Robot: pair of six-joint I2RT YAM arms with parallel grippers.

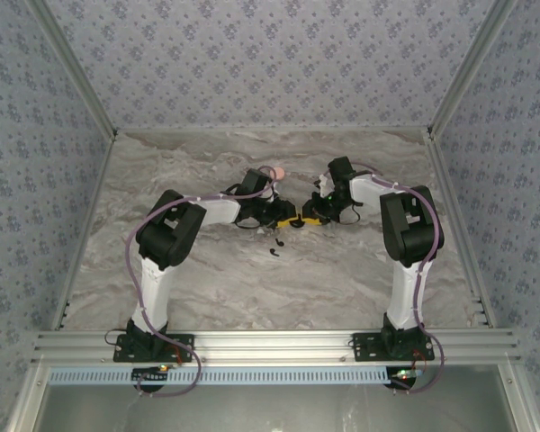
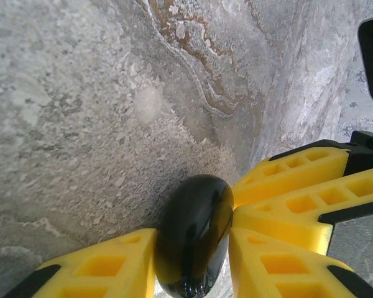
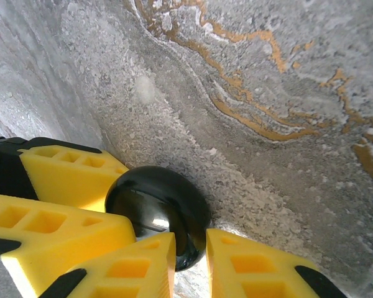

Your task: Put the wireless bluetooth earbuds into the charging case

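The charging case [image 1: 297,222] is a glossy black round puck, held on edge between both grippers at the table's middle. My left gripper [image 2: 193,248] is shut on the case [image 2: 196,211] across its two faces. My right gripper [image 3: 191,243] comes from the opposite side and is part open at the case's [image 3: 155,198] rim. In the top view the left gripper [image 1: 286,219] and right gripper [image 1: 310,219] meet tip to tip. Two earbuds lie on the table just in front of them, one earbud [image 1: 272,238] and another [image 1: 275,253], small black hooked pieces, untouched.
A pink disc [image 1: 275,171] lies behind the left wrist. The marbled table [image 1: 342,279] is walled on three sides by patterned panels. In the left wrist view the right gripper's yellow fingers [image 2: 298,186] press in from the right.
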